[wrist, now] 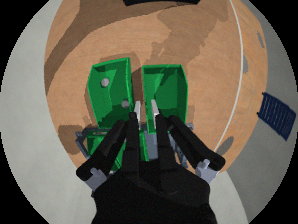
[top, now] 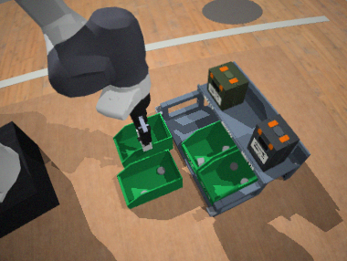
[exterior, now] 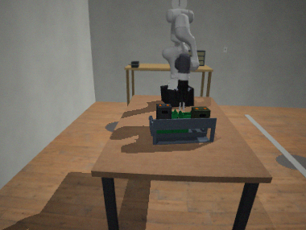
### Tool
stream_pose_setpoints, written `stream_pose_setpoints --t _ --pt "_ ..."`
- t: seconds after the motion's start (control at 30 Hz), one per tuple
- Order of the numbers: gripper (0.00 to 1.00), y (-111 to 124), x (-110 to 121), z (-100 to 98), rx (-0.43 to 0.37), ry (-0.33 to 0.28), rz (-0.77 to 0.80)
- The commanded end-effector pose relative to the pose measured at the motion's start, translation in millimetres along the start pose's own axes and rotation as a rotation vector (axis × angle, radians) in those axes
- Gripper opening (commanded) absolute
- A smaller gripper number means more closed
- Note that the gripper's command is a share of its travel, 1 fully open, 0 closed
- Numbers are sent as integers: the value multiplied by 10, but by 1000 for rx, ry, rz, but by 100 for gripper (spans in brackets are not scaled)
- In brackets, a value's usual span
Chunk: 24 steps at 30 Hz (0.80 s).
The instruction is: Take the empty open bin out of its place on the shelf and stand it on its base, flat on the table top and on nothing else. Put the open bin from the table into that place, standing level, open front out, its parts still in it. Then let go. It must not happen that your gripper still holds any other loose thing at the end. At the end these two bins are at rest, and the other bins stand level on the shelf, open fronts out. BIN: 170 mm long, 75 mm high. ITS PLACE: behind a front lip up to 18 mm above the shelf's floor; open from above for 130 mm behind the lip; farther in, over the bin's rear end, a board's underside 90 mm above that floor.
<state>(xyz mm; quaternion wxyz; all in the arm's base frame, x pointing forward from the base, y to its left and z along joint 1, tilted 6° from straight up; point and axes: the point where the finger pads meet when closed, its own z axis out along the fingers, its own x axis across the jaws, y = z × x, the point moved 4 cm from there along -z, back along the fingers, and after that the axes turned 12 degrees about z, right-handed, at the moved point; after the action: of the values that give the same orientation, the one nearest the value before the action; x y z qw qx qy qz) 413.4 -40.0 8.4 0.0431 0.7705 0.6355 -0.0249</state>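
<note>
From the top, the end effector (top: 145, 142) (exterior: 182, 106) (wrist: 146, 106) stands narrowly open at the empty bin (top: 126, 142) (wrist: 172, 90), seemingly on the surface (top: 87, 155) (exterior: 181, 161) (wrist: 190, 42). The loaded bin (top: 148, 178) (wrist: 111, 97) lies just beside, its long axis running toward the blue-grey shelf (top: 247, 123) (exterior: 185, 123), where a place stands vacant. The exterior view shows slim pale fingertips beyond the shelf; contact cannot be told. In the wrist view they straddle the empty bin's wall without visible grip; the loaded bin, smooth green, slope-fronted, holding grey round parts, lies image-left, long axis nearly parallel.
</note>
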Motion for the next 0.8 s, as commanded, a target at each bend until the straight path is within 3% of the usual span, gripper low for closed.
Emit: stream_pose_setpoints --t 0.0,0.77 --pt "15 10 -1 24 -2 1 -6" --pt "15 11 0 328 -2 1 -6"
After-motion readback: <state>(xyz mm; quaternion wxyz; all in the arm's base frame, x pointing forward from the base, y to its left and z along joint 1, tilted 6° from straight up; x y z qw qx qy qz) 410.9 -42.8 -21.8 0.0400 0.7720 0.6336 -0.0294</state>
